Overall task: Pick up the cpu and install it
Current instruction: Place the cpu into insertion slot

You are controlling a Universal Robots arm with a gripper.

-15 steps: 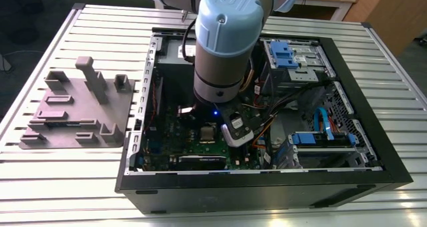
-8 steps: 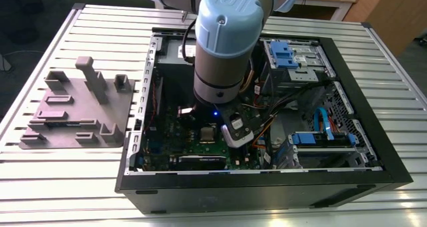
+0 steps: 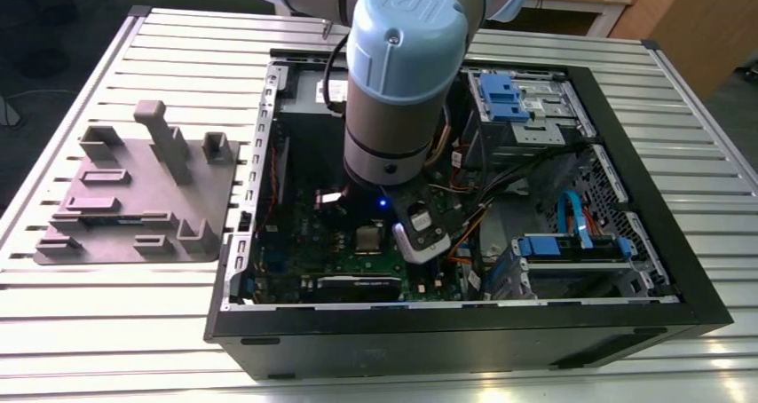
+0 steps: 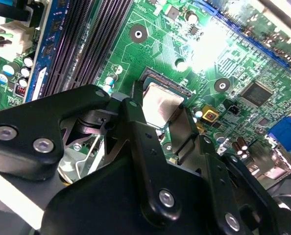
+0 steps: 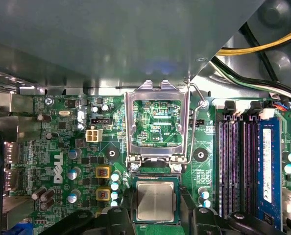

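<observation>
The cpu [image 5: 155,201], a flat square chip with a silvery top and a thin pale rim, lies level within the outline of the socket on the green motherboard [image 5: 62,127]. I see it in both wrist views. The gripper [image 4: 160,105] stands directly over it. Its two black fingers [image 4: 135,122] flank opposite edges of the chip with no gap that I can make out, so I read the jaws as pinching the cpu.

The socket's metal retention frame [image 5: 131,122] is swung up and open just beyond the chip, with its wire lever [image 5: 197,98] raised beside it. The memory slots [image 5: 233,166] run alongside.

In the exterior view the arm [image 3: 403,83] reaches down into the open computer case [image 3: 474,332]. The grey block fixture [image 3: 130,199] sits well apart on the slatted table [image 3: 119,350], at the exterior view's left.

I judge the step in hand to be placement: the pick is done and the chip is at the socket. I cannot tell whether it is fully seated or held just above the contacts.

From my console, the next move calls for a level chip, square alignment with the socket outline, and no sideways drag across the contacts.
</observation>
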